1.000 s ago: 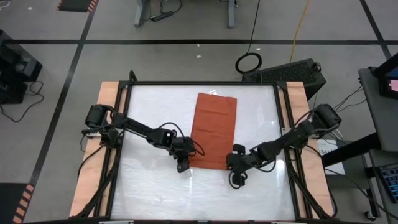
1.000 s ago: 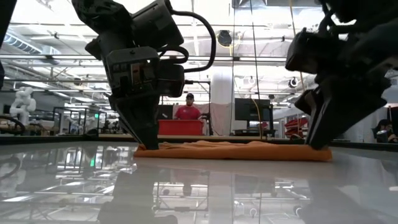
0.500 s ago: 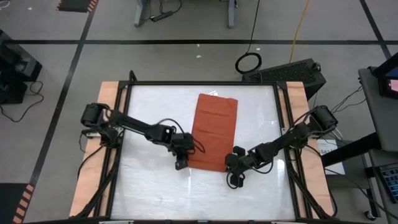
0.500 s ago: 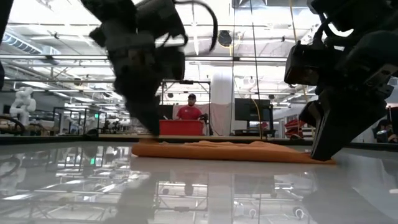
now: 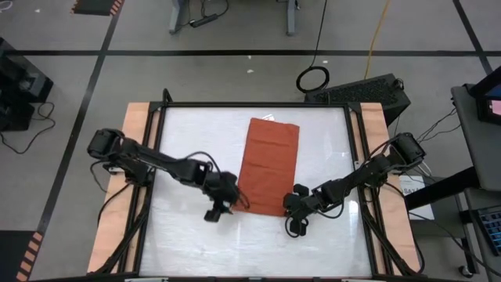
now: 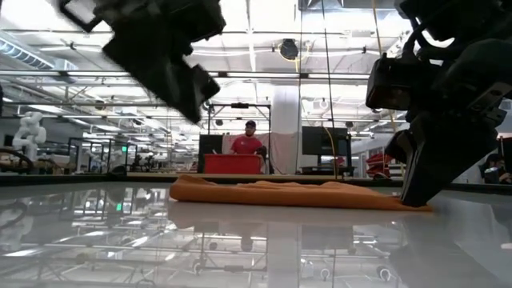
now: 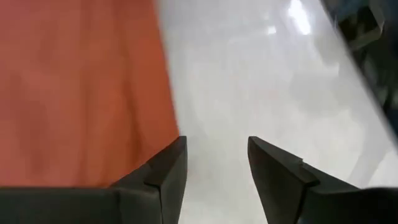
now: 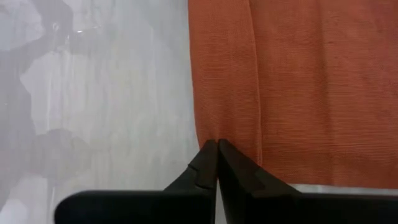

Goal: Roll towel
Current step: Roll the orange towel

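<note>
White glossy tabletop (image 5: 188, 243) with wood side rails, workshop floor around it, a person in a red top far behind in the low view. Towel (image 5: 268, 166) lies flat and lengthwise at the tabletop's middle: rust-orange, soft fine-ribbed weave, rectangular, a lengthwise fold seam showing in the right wrist view, mild wrinkles. No roll visible; judging by this, rolling is not begun and all of it is left. Near left corner looks slightly humped in the low view.

Left gripper (image 5: 215, 211) sits just off the towel's near left corner, raised off the surface, jaws parted with nothing between them; bare tabletop shows in the gap in its wrist view. Right gripper (image 8: 216, 158) is down at the near right corner, jaws pressed together right at the towel's edge; whether cloth is pinched, cannot tell.
</note>
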`<state>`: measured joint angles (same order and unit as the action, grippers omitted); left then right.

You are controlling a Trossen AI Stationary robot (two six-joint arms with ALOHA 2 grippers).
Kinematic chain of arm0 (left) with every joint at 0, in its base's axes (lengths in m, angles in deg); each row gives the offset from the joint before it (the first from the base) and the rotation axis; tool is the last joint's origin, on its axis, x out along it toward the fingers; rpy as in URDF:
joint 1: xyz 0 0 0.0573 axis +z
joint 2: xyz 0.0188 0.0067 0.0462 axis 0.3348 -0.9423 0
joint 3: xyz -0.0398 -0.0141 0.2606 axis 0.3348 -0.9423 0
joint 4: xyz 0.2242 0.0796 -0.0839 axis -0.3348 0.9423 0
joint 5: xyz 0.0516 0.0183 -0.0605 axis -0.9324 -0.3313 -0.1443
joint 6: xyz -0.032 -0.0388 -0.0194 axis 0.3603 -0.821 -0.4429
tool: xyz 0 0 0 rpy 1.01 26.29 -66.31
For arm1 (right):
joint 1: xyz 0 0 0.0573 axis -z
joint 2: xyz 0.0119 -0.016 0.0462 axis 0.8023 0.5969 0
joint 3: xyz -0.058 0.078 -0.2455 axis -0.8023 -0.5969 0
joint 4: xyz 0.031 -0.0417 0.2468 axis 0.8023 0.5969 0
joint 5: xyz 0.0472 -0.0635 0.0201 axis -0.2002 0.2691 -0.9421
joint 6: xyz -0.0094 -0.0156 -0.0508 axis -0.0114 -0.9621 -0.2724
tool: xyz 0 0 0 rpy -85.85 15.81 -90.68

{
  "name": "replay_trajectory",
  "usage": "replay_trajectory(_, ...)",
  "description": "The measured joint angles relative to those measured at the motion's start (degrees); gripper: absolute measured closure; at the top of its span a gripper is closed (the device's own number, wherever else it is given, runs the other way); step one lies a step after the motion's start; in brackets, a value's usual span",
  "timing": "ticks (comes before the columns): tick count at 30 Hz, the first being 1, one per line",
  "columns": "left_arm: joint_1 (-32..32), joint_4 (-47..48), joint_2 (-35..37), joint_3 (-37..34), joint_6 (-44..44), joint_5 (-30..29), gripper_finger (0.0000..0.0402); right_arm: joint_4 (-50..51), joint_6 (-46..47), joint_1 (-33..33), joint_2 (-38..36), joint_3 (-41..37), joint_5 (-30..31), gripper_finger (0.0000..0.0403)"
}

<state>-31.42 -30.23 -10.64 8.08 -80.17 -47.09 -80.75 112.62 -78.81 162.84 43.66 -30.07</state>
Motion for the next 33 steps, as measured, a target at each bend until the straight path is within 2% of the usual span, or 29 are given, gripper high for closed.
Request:
replay_trajectory(6, -3.6, -1.3, -3.9, -0.2, 6.9, -5.8, 0.0227, 0.1, 0.3, 0.0, 0.0, 0.0, 0.0, 0.0401)
replay_trajectory(10, -3.8, -2.7, -6.1, -0.2, 9.1, -7.0, 0.0227, 0.1, 0.3, 0.0, 0.0, 0.0, 0.1, 0.0401)
replay_trajectory(14, -3.7, -2.9, -8.6, -0.2, 9.7, -11.3, 0.0227, 0.2, 0.3, 0.0, 0.0, 0.0, 0.1, 0.0401)
replay_trajectory(25, -3.5, -4.5, -12.7, 0.0, 7.5, -15.9, 0.023, 0.1, 1.3, 0.0, 0.1, 0.0, 0.3, 0.0401)
replay_trajectory(28, -3.2, -4.7, -12.8, 0.0, 7.3, -17.2, 0.0252, 0.0, 1.4, 0.0, 0.1, 0.0, 0.2, 0.0401)
replay_trajectory(33, -2.3, -4.9, -12.8, 0.0, 7.8, -18.7, 0.0326, -0.2, 1.4, 0.0, 0.1, -0.1, 0.2, 0.0401)
